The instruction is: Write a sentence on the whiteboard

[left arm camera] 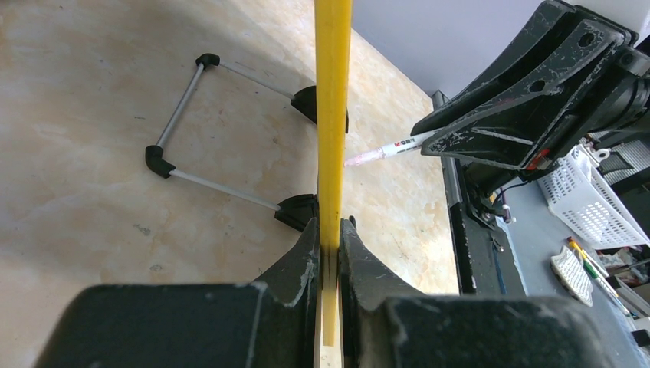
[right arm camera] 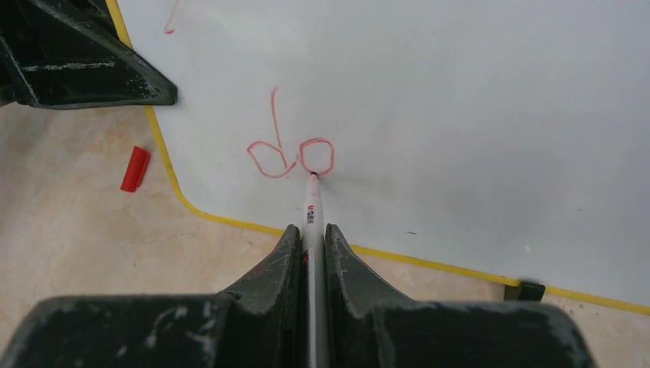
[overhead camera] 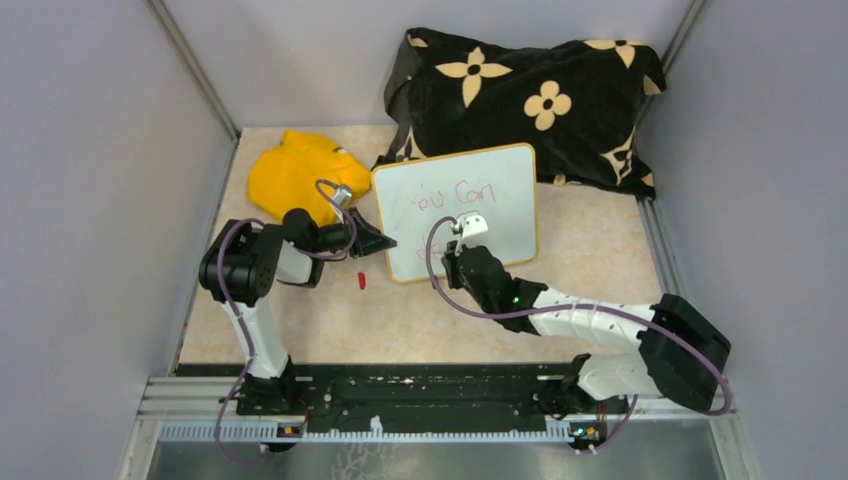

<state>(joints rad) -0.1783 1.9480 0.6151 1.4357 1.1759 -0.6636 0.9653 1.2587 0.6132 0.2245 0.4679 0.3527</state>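
Note:
The whiteboard [overhead camera: 505, 175], white with a thin yellow rim, leans tilted at the table's middle. Red marker words "You Can" [overhead camera: 452, 195] run across its top. In the right wrist view a second line reads "do" [right arm camera: 291, 156] on the whiteboard [right arm camera: 460, 100]. My right gripper [right arm camera: 310, 234] is shut on a white marker [right arm camera: 312, 218], whose red tip touches the "o". My left gripper [left arm camera: 331, 230] is shut on the whiteboard's yellow left edge [left arm camera: 333, 92]. From above, the left gripper [overhead camera: 385, 240] sits at the board's left side and the right gripper [overhead camera: 462, 250] at its lower part.
A red marker cap [overhead camera: 361, 281] lies on the table just left of the board's lower corner. A yellow cloth [overhead camera: 295, 175] is bunched at the back left. A black flowered cushion [overhead camera: 530, 95] stands behind the board. The board's wire stand [left arm camera: 184, 146] rests behind it.

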